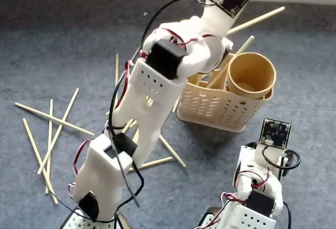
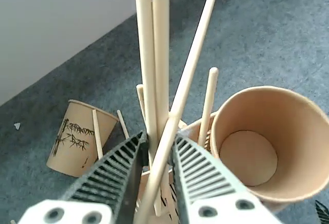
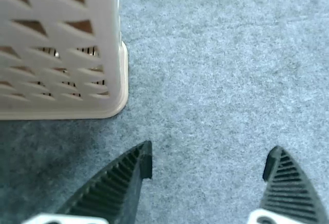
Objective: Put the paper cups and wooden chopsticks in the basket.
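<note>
Carpet: grey-blue, covers the whole work surface under both arms.
Left arm: white, stretched from the near edge across the middle of the carpet, its wrist over the basket.
Basket: cream plastic with slotted walls, upright right of centre; 1 lower corner stands near the right gripper, apart from it.
Right arm: folded low at the near right, just in front of the basket.
Cup in basket: tan paper cup, upright and mouth open, at the basket's right end; the left wrist view looks down into it.
Cup on carpet: paper cup with a bamboo print, on its side beyond the basket, 1 chopstick resting against it.
Left gripper: jaws drawn in to a narrow gap and clamped on held chopsticks, above the basket and beside the upright cup.
Right gripper: jaws spread wide with nothing between them, over bare carpet.
Held chopsticks: at least 3 pale wooden sticks pass between the left jaws, 2 side by side and 1 slanting across them, lower ends towards the basket.
Stick in basket: 1 chopstick stands against the upright cup's outer wall.
Loose chopsticks: several scattered and crossing on the carpet left of the left arm, 2 more near the basket's front.
</note>
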### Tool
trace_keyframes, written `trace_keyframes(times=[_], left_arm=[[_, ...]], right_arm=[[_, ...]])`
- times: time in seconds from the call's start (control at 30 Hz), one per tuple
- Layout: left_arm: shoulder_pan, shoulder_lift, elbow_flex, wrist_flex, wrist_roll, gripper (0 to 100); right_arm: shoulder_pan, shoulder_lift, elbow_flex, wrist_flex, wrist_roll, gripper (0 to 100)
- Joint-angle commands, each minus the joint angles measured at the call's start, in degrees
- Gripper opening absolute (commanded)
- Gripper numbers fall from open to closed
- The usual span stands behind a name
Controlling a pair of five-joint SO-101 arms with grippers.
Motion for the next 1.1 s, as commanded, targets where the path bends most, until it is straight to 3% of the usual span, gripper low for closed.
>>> trace_keyframes(times=[0.0,0.23,0.43,0.7,1.07], left_arm=[[-1.0,1.1,-1.8,0.2,0.4,0],[-1.3,6.2,-1.7,0.5,0.4,1],[-1.0,7.1,-1.9,3.4,0.6,9],[-0.6,3.0,-1.9,11.9,0.7,9],[-2.9,-6.1,2.2,12.7,0.6,9]], right_arm=[[-0.3,-0.2,3.1,-1.2,-0.4,33.6],[-0.3,-0.2,3.1,-1.2,-0.4,33.6],[-0.3,-0.2,3.1,-1.2,-0.4,33.6],[-0.3,-0.2,3.1,-1.3,-0.4,33.6],[-0.3,-0.2,3.1,-1.3,-0.4,33.6]])
